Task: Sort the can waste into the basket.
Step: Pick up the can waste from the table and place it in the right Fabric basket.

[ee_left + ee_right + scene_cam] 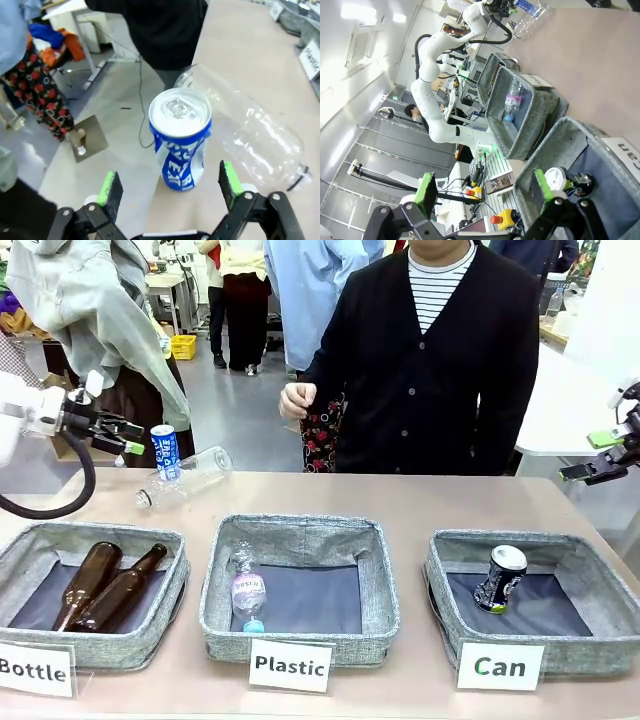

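Note:
A blue and white can [165, 452] stands upright at the table's far left edge. My left gripper [125, 435] is open just left of it. In the left wrist view this can [181, 140] stands right ahead of the left gripper [170, 184], in line with the gap between the green pads [111, 187] and apart from them. A black can [500, 578] with a silver top leans inside the grey basket [530, 542] signed "Can" [499, 667]. My right gripper [605, 455] hangs open at the far right, above and behind that basket. The right wrist view looks past the open right gripper [484, 190] at the black can [567, 182] in the basket [570, 137].
A clear plastic bottle [190, 475] lies on its side right beside the blue can. The "Plastic" basket [300, 530] holds one clear bottle, and the "Bottle" basket [90, 535] holds two brown glass bottles. A person stands at the far side with a hand [297, 400] off the table.

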Motion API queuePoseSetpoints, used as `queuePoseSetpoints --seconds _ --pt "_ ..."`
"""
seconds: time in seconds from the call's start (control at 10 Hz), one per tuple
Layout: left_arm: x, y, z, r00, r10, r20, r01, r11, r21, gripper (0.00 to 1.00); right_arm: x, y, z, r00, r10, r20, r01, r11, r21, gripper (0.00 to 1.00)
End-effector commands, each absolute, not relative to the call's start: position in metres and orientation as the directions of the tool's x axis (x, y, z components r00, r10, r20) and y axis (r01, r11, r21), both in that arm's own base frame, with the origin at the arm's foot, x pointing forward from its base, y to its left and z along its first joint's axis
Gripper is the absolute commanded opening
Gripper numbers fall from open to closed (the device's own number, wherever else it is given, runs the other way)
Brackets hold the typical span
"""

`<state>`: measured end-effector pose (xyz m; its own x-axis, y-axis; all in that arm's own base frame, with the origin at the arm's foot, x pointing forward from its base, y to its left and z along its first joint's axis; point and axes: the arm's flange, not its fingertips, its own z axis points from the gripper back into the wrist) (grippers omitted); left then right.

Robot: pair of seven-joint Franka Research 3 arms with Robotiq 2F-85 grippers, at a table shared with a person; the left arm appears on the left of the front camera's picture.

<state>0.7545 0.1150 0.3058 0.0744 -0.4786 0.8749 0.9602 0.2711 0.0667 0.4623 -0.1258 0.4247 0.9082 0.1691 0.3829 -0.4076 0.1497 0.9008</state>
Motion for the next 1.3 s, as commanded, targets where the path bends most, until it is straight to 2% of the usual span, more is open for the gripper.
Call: queuePoseSetpoints --seconds 0.0,0.6,0.7,0.8,0.9,1.0,1.1,1.2 --pt "0.775 0.12 0.311 0.067 -0.487 0.871 0.975 0.218 0.048 1.0 0.463 -0.128 0.427 0.902 0.182 0.393 -0.42 0.147 0.896 1.0" --pt "0.78 0.095 0.299 0.013 -0.482 0.876 0.993 0.111 0.046 1.0 0.463 -0.128 0.427 0.902 0.182 0.393 -0.42 0.147 0.896 1.0" --pt "0.762 0.114 0.309 -0.002 -0.47 0.883 0.992 0.112 0.061 1.0 0.463 -0.128 0.427 0.902 0.182 0.393 -0.42 0.147 0.896 1.0" --pt "0.725 0.157 0.324 0.04 -0.52 0.853 0.995 0.101 0.014 1.0 0.463 -0.128 0.427 0.902 0.182 0.393 -0.42 0.147 0.896 1.0" --pt "0.675 0.202 0.335 0.141 -0.553 0.821 0.985 0.158 -0.063 1.0 0.463 -0.128 0.427 0.902 0.182 0.393 -0.42 0.147 0.896 1.0" --pt "0.612 0.24 0.349 0.188 -0.572 0.799 0.981 0.149 -0.125 1.0 0.463 -0.128 0.427 0.902 0.182 0.393 -0.42 0.147 0.896 1.0" --pt "0.524 0.271 0.378 0.17 -0.553 0.816 0.98 0.178 -0.083 1.0 0.463 -0.128 0.427 0.902 0.182 0.393 -0.42 0.147 0.896 1.0" --pt "0.454 0.281 0.408 0.081 -0.531 0.843 0.972 0.227 0.05 1.0 0.463 -0.128 0.427 0.902 0.182 0.393 -0.42 0.147 0.896 1.0"
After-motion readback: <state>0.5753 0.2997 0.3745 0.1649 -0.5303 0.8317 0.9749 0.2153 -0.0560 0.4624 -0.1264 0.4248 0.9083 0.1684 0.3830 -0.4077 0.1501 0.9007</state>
